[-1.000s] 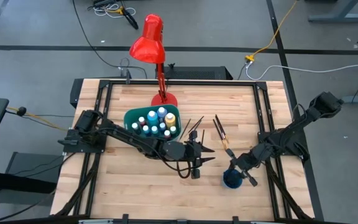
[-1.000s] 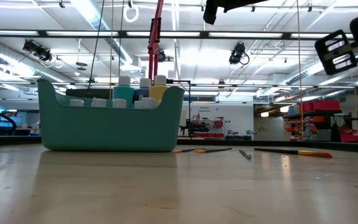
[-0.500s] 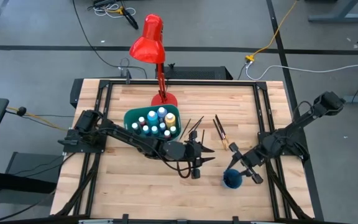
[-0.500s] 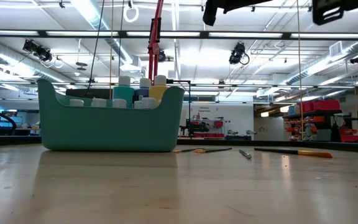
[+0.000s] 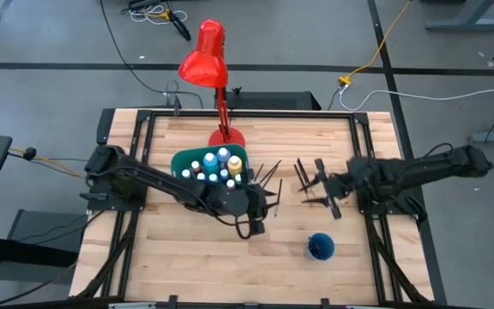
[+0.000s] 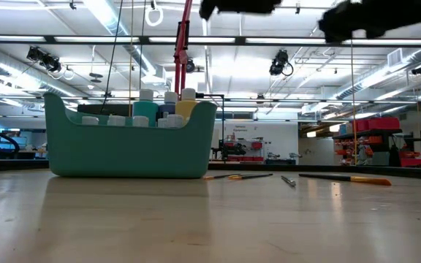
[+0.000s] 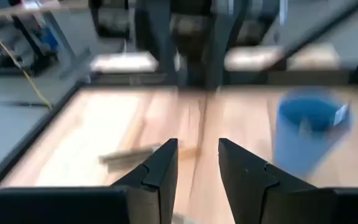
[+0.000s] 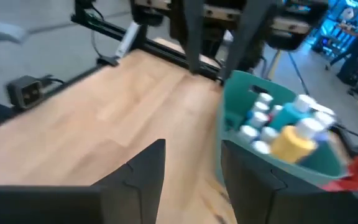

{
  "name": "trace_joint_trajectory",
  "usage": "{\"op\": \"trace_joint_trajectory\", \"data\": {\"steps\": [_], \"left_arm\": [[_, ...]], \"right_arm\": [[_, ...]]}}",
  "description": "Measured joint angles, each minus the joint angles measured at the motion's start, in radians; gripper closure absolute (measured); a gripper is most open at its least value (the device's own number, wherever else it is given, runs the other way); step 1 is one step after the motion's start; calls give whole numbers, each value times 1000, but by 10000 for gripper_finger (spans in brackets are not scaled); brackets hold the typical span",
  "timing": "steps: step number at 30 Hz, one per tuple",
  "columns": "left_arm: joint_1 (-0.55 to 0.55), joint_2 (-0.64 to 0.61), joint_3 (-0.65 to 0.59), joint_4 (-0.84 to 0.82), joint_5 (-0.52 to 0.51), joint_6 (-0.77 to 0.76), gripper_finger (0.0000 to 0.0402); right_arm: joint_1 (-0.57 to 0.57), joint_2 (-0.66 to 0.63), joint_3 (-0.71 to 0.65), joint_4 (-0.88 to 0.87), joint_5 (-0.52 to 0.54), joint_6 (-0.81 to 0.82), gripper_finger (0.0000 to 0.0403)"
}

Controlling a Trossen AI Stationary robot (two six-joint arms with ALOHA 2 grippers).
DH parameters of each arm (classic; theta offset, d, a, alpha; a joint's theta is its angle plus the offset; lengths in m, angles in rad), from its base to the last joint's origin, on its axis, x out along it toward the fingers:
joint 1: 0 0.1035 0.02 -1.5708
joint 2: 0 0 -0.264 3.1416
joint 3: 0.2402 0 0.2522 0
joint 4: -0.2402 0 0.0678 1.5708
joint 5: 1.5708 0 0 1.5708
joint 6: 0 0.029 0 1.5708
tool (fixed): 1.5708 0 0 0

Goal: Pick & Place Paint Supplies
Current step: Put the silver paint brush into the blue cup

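The teal bin (image 5: 178, 161) stands left of the table's middle, full of white-capped paint bottles (image 5: 217, 166). Thin dark paintbrushes (image 5: 267, 174) (image 5: 302, 176) lie flat on the wood to its right. My left gripper (image 5: 268, 199) hovers just right of the bin and above the table. It is open, and the left wrist view (image 7: 197, 149) shows wood and part of a paintbrush between its fingers. My right gripper (image 5: 311, 190) hangs open right of the brushes and faces the bin (image 8: 272, 143). The wood shows between its fingers (image 8: 191, 149).
A round blue cup (image 5: 320, 246) stands near the front edge, right of centre. A red desk lamp (image 5: 204, 56) rises from its base (image 5: 226, 136) behind the bin. Bare wood lies in front of the bin and along the near left.
My right gripper has risen from above the blue cup and swung toward the far edge, tipping from pointing down to nearly level, facing the bin. My left gripper has drawn back toward the bin and tipped up toward level.
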Motion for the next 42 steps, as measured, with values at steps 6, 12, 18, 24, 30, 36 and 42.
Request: {"op": "trace_joint_trajectory", "data": {"steps": [6, 12, 18, 24, 30, 36, 42], "left_arm": [[0, -69, 7, -69, -42, -45, 281], [-1, -118, -10, -193, -53, -120, 281], [-6, -119, -7, -269, -75, -173, 281], [-12, -172, -8, -445, -80, -180, 281], [-12, -254, -8, -598, -128, -226, 281], [-13, -283, -7, -614, -146, -272, 281], [-17, -281, -7, -656, -123, -277, 281]], "right_arm": [[-224, 113, 122, -108, -234, -184, 240], [-424, 334, 131, -69, -476, -262, 247], [-476, 589, 130, 35, -664, -277, 264], [-472, 758, 129, 112, -691, -271, 273], [-440, 872, 130, 190, -693, -270, 273], [-409, 933, 130, 206, -620, -269, 271], [-383, 937, 124, 179, -477, -293, 264]]}}
